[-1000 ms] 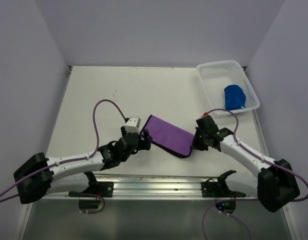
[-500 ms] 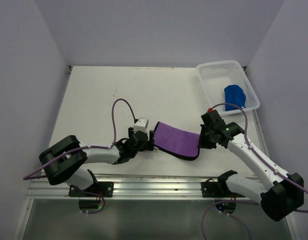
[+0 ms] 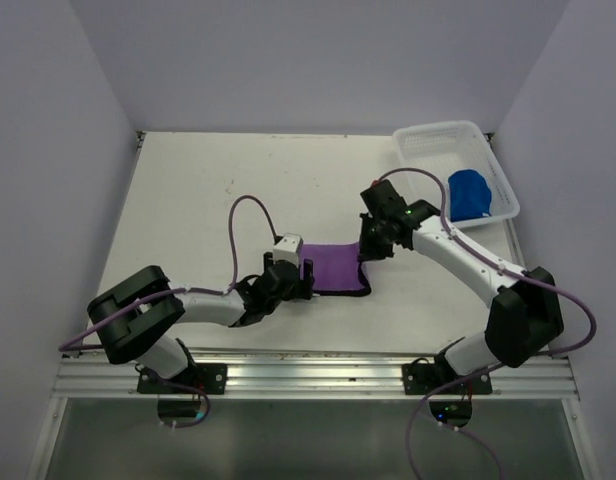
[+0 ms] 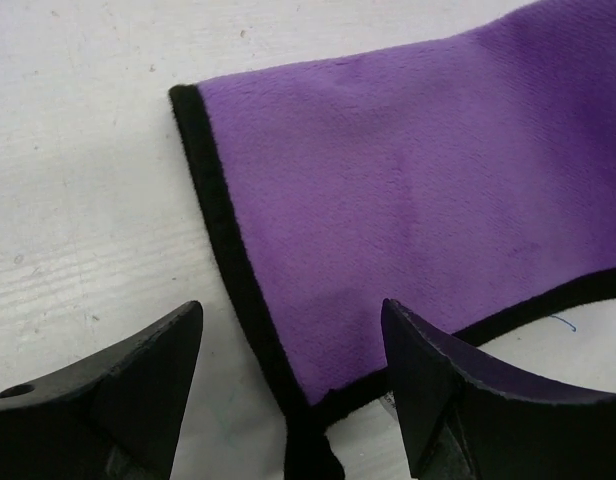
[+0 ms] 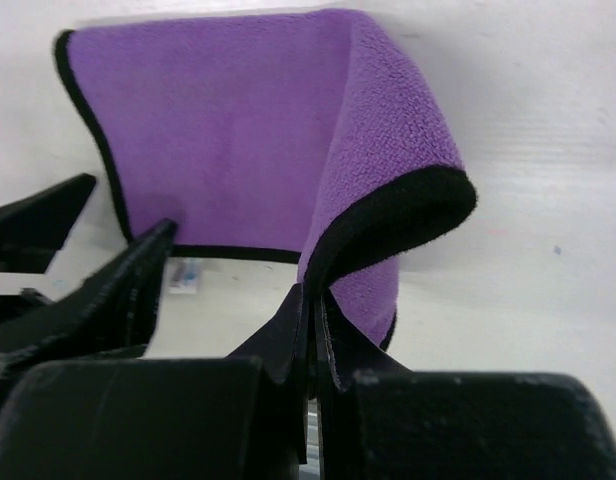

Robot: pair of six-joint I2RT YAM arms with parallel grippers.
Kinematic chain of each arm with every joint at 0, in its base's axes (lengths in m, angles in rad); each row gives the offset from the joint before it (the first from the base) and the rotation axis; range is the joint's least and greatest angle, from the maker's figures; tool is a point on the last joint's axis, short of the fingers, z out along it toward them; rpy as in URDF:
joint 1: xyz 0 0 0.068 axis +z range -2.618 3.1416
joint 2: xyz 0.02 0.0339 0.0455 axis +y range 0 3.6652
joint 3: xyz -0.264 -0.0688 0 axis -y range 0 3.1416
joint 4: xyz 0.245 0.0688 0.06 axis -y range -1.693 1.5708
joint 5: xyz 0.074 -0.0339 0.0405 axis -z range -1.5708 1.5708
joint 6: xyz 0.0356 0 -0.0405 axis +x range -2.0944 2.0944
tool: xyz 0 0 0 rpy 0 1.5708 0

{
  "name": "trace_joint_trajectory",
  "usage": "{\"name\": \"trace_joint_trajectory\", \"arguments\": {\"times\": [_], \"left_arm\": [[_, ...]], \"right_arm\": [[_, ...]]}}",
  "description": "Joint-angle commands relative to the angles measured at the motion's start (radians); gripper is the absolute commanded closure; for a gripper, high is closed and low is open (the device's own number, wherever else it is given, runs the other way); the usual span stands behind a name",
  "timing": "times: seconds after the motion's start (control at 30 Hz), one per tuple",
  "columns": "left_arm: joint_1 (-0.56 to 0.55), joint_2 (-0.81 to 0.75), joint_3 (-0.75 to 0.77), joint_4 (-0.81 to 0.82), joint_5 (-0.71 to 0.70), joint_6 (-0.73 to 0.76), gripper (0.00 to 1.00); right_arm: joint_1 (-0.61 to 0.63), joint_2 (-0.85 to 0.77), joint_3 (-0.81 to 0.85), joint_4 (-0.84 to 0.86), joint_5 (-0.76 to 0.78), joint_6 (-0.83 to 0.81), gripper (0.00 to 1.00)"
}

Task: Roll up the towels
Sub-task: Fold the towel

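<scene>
The purple towel (image 3: 336, 268) with a black border lies on the table between the arms. Its right end is lifted and curled over. My right gripper (image 3: 373, 245) is shut on that lifted edge; in the right wrist view the black-edged fold (image 5: 408, 205) arches up out of the pinched jaws (image 5: 313, 295). My left gripper (image 3: 306, 275) stands open at the left end, and in its wrist view the fingers (image 4: 148, 380) straddle the towel's (image 4: 408, 180) near corner without touching it. A bunched blue towel (image 3: 468, 192) sits in the basket.
The white mesh basket (image 3: 443, 130) stands at the table's far right corner. A small white tag (image 5: 185, 275) lies on the table by the purple towel's near edge. The left arm's fingers (image 5: 138, 270) show in the right wrist view.
My right gripper has swung up and to the left with the purple towel's right end, folding it over and shortening the towel. The left gripper has crept right along the towel's left end.
</scene>
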Motion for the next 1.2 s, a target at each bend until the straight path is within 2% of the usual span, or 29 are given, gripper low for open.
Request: {"name": "trace_joint_trajectory", "arguments": {"times": [0.0,0.17,0.3,0.43,0.53,0.6,0.7,0.83,0.93,0.97,1.17], "left_arm": [[0.010,0.005,0.003,0.085,-0.002,0.049,0.25],[0.015,-0.005,-0.025,0.146,0.005,0.073,0.30],[0.019,-0.021,-0.059,0.183,0.008,0.087,0.37],[0.036,-0.025,-0.071,0.193,0.001,0.078,0.38],[0.048,-0.062,-0.060,0.099,-0.047,0.043,0.35],[0.056,-0.151,-0.074,0.010,-0.109,0.009,0.33],[0.058,-0.311,-0.140,-0.048,-0.157,-0.026,0.31],[0.062,-0.446,-0.188,-0.111,-0.188,-0.059,0.31],[0.079,-0.470,-0.201,-0.153,-0.187,-0.086,0.37],[0.082,-0.466,-0.205,-0.154,-0.174,-0.091,0.43],[0.087,-0.380,-0.231,-0.151,-0.147,-0.155,0.58]], "right_arm": [[0.041,0.084,0.114,0.063,-0.044,-0.004,1.00],[0.062,0.192,0.188,0.106,-0.089,0.007,1.00],[0.071,0.264,0.251,0.130,-0.127,-0.006,1.00],[0.087,0.307,0.286,0.159,-0.174,-0.039,1.00],[0.099,0.341,0.319,0.155,-0.202,-0.091,1.00],[0.108,0.359,0.339,0.143,-0.201,-0.108,1.00],[0.120,0.382,0.362,0.140,-0.213,-0.133,1.00],[0.140,0.416,0.388,0.143,-0.248,-0.173,1.00],[0.168,0.450,0.418,0.133,-0.251,-0.203,1.00],[0.179,0.459,0.438,0.130,-0.251,-0.213,1.00],[0.248,0.491,0.463,0.126,-0.259,-0.256,1.00]]}}
